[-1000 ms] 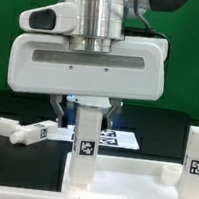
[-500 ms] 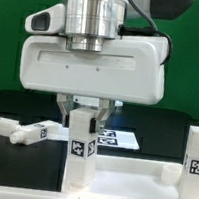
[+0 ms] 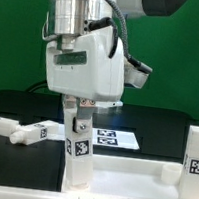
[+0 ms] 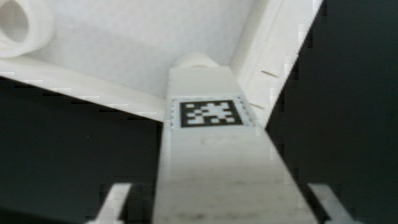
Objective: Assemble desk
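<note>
On the bench [image 3: 25, 159], near centre, I have the end effector [image 3: 81, 109] clamped on a white leg [image 3: 77, 155], one finger on each side of its upper part. The leg stands close to upright, with its lower end down on the tabletop panel [image 3: 126, 192], toward the exterior view's left of the panel. Its tag [image 3: 81, 146] faces the exterior camera. From the wrist view I'm looking down the leg [image 4: 214, 160]: tag [image 4: 212, 112] near the far end, fingers [image 4: 119, 208] flanking it, and the far end meeting the tabletop panel [image 4: 89, 75] just beside a raised rim edge. I can't tell from either view whether it's fully seated. A second upright leg [image 3: 194, 155] stands at the exterior view's right end of the panel, tag visible, with a small hollow ring [image 3: 167, 173] on the panel just beside it. Loose legs [image 3: 13, 129] lie flat on the bench at far left, apart from the panel. The marker board [image 3: 118, 139] lies flat on the bench behind the held leg.
</note>
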You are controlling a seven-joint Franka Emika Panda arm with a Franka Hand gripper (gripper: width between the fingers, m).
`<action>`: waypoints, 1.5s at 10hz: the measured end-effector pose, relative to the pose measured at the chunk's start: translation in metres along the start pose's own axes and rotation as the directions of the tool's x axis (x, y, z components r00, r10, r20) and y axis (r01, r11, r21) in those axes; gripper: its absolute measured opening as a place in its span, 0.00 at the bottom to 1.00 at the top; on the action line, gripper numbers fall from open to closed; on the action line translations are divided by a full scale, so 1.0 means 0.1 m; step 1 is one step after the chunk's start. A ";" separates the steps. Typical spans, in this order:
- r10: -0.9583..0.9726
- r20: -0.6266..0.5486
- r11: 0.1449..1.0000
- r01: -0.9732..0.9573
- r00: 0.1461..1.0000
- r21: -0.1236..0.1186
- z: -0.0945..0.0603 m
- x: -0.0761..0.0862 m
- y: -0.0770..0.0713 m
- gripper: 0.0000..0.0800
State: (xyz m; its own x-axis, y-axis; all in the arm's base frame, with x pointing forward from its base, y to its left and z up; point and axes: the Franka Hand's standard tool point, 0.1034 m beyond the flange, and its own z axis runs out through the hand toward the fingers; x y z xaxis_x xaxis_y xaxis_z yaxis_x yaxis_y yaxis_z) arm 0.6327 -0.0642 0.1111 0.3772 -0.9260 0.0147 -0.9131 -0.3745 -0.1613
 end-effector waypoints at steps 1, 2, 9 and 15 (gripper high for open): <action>-0.093 0.011 0.996 0.093 0.996 -0.011 0.01 -0.01 0.02 0.36; -0.243 0.070 0.969 0.246 0.968 -0.039 0.00 -0.05 0.05 0.52; -0.900 0.115 0.427 0.904 0.421 0.033 -0.04 -0.13 -0.06 0.81; -0.877 0.090 0.476 0.879 0.473 0.019 -0.03 -0.17 -0.13 0.47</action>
State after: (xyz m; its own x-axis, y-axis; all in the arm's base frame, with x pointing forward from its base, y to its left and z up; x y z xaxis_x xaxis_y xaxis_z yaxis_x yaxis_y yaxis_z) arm 0.6376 -0.0442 0.1160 0.9926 -0.1053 0.0596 -0.1003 -0.9915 -0.0827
